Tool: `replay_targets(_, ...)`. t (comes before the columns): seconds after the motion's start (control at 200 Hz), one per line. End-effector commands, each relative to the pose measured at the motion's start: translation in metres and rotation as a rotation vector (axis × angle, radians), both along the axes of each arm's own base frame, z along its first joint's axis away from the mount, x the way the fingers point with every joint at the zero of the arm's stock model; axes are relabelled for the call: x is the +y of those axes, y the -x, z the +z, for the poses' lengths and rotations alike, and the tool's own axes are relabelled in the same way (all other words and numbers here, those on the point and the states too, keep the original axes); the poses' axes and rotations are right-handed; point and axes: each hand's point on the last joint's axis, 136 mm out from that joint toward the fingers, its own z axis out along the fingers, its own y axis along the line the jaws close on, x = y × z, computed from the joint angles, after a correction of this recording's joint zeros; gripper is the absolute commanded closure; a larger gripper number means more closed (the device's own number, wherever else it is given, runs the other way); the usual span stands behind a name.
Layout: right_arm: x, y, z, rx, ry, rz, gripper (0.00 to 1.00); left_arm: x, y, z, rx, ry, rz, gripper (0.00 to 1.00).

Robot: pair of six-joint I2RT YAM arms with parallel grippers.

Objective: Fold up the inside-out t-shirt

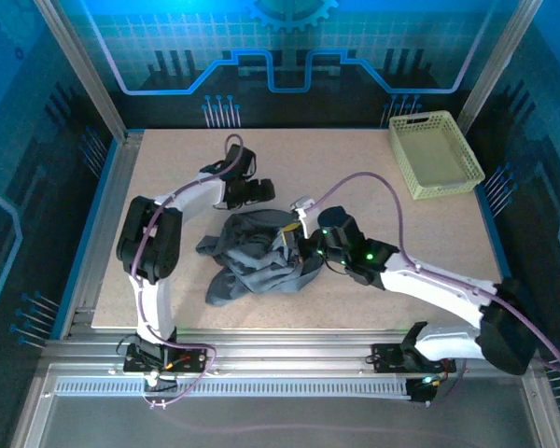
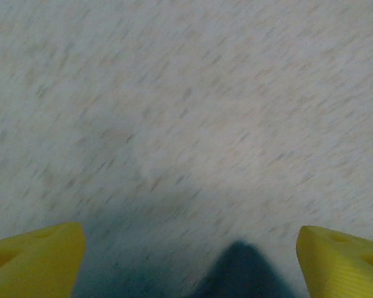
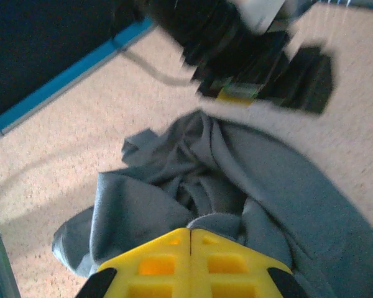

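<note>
The inside-out t-shirt (image 1: 252, 257) is a dark slate-grey heap, crumpled on the table's middle. My right gripper (image 1: 294, 245) is raised over its right side. In the right wrist view its yellow jaws (image 3: 191, 233) are pressed together, with a small raised fold of the t-shirt (image 3: 224, 186) pinched at their tips. My left gripper (image 1: 252, 191) hovers just beyond the shirt's far edge, above bare tabletop. Its yellow fingertips (image 2: 37, 261) stand wide apart with nothing between them. A dark blurred shape (image 2: 242, 273) pokes in at the bottom edge between them.
A pale yellow-green plastic basket (image 1: 434, 154) sits at the table's far right corner. The speckled beige tabletop (image 1: 355, 168) is bare between the basket and the shirt. Metal frame rails (image 1: 93, 224) run along the left and near edges.
</note>
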Motion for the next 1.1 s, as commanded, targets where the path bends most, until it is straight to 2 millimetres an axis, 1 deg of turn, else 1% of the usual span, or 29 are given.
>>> replay_targets(0.0,-0.023,-0.005,0.040,-0.115,-0.044,-0.059,1.00,0.027,0.023,0.044,-0.077,-0.056,0.073,0.07)
replay_targets(0.03,-0.030,-0.005,0.045,-0.121,-0.052,-0.070,1.00,0.034,0.028,0.053,-0.101,-0.071,0.092,0.06)
replay_targets(0.045,-0.032,-0.005,0.048,-0.124,-0.057,-0.072,1.00,0.036,0.030,0.062,-0.122,-0.071,0.102,0.06)
replay_targets(0.09,-0.043,-0.005,0.053,-0.129,-0.070,-0.087,1.00,0.045,0.039,0.077,-0.166,-0.075,0.130,0.06)
replay_targets(0.12,-0.049,-0.005,0.054,-0.124,-0.075,-0.100,1.00,0.047,0.045,0.083,-0.187,-0.070,0.134,0.06)
replay_targets(0.135,-0.053,-0.005,0.053,-0.118,-0.075,-0.109,1.00,0.046,0.048,0.091,-0.209,-0.062,0.133,0.06)
replay_targets(0.18,-0.062,-0.005,0.045,-0.089,-0.061,-0.138,1.00,0.042,0.059,0.101,-0.241,-0.056,0.117,0.05)
replay_targets(0.245,-0.072,-0.005,0.017,-0.020,0.002,-0.181,1.00,0.026,0.074,0.107,-0.252,-0.059,0.065,0.05)
replay_targets(0.31,-0.082,0.000,-0.021,0.088,0.063,-0.229,1.00,0.009,0.090,0.100,-0.209,-0.079,0.013,0.05)
replay_targets(0.325,-0.083,0.000,-0.026,0.103,0.070,-0.234,1.00,0.005,0.094,0.098,-0.198,-0.086,0.003,0.05)
replay_targets(0.33,-0.085,0.002,-0.032,0.121,0.076,-0.237,1.00,0.004,0.095,0.097,-0.193,-0.088,-0.001,0.05)
replay_targets(0.365,-0.087,0.009,-0.051,0.169,0.096,-0.241,1.00,-0.004,0.103,0.090,-0.166,-0.106,-0.021,0.05)
replay_targets(0.445,-0.092,0.027,-0.085,0.239,0.136,-0.257,1.00,-0.019,0.118,0.067,-0.079,-0.132,-0.046,0.04)
replay_targets(0.505,-0.094,0.040,-0.102,0.271,0.159,-0.260,1.00,-0.028,0.125,0.051,-0.010,-0.138,-0.046,0.04)
replay_targets(0.555,-0.095,0.050,-0.112,0.288,0.181,-0.263,1.00,-0.036,0.131,0.040,0.026,-0.143,-0.057,0.04)
replay_targets(0.6,-0.097,0.057,-0.120,0.305,0.202,-0.275,1.00,-0.039,0.135,0.031,0.050,-0.161,-0.053,0.05)
replay_targets(0.735,-0.104,0.076,-0.144,0.377,0.269,-0.307,1.00,-0.046,0.142,0.011,0.106,-0.159,-0.041,0.14)
replay_targets(0.805,-0.108,0.081,-0.151,0.394,0.311,-0.326,1.00,-0.046,0.144,0.003,0.131,-0.173,-0.044,0.19)
replay_targets(0.845,-0.108,0.081,-0.151,0.394,0.322,-0.322,1.00,-0.046,0.146,-0.002,0.149,-0.181,-0.052,0.25)
replay_targets(0.89,-0.107,0.081,-0.148,0.391,0.331,-0.314,1.00,-0.046,0.148,-0.007,0.167,-0.186,-0.057,0.30)
replay_targets(0.935,-0.104,0.079,-0.139,0.377,0.335,-0.303,1.00,-0.046,0.151,-0.011,0.175,-0.187,-0.064,0.33)
replay_targets(0.995,-0.101,0.074,-0.122,0.347,0.347,-0.286,0.80,-0.045,0.154,-0.014,0.184,-0.186,-0.068,0.39)
replay_targets(1.07,-0.099,0.066,-0.098,0.313,0.363,-0.278,0.62,-0.045,0.158,-0.017,0.189,-0.182,-0.077,0.46)
replay_targets(1.095,-0.100,0.062,-0.091,0.310,0.367,-0.283,0.57,-0.044,0.158,-0.018,0.191,-0.182,-0.080,0.48)
